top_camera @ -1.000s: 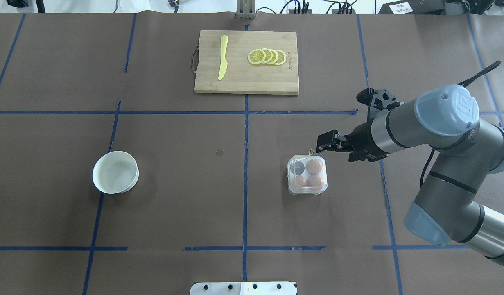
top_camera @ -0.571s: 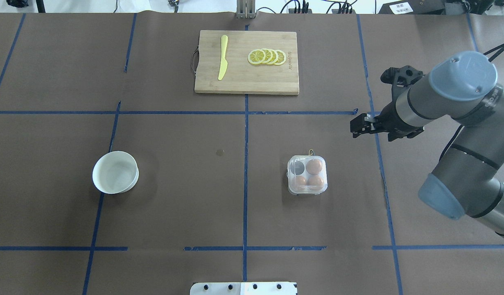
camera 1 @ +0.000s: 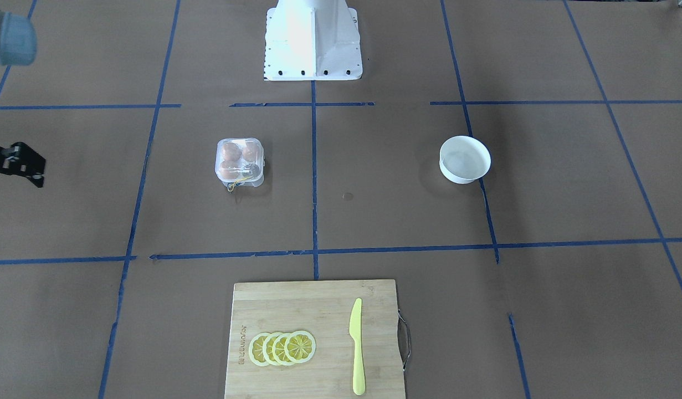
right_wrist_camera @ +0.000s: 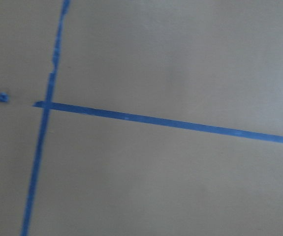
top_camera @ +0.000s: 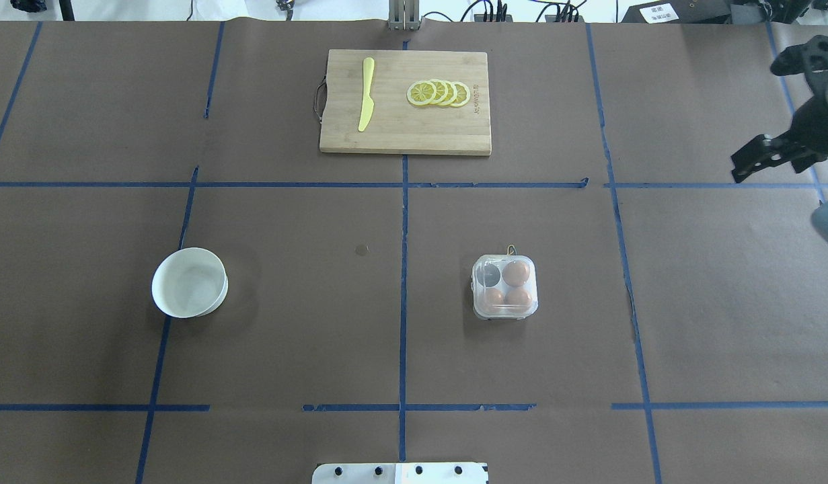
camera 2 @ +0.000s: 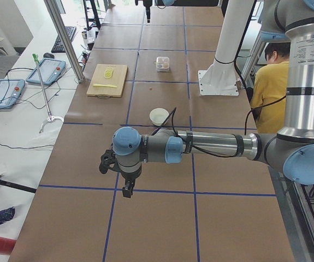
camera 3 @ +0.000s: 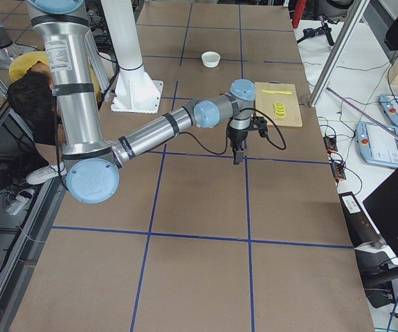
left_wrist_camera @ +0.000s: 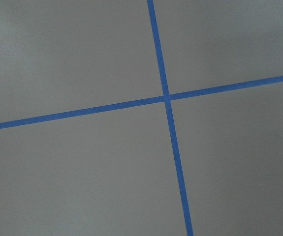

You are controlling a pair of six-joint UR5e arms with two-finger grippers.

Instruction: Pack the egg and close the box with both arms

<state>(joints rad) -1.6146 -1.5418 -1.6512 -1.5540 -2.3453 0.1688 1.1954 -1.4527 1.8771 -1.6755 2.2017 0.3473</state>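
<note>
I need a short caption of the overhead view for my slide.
Clear box holding three eggs; the right gripper hangs far off to the right.

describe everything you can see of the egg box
The box is a small square carton of clear plastic with four cups. Three hold brown eggs; the far-left cup is empty. Its lid looks shut, a thin yellow band at its far edge. It sits flat on the table, touching nothing else.

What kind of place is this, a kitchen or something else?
Probably a robotics lab, not a kitchen: a brown paper-covered table gridded with blue tape, a silver-grey robot arm with pale blue joint caps, and grey control pendants on a side bench.
</note>
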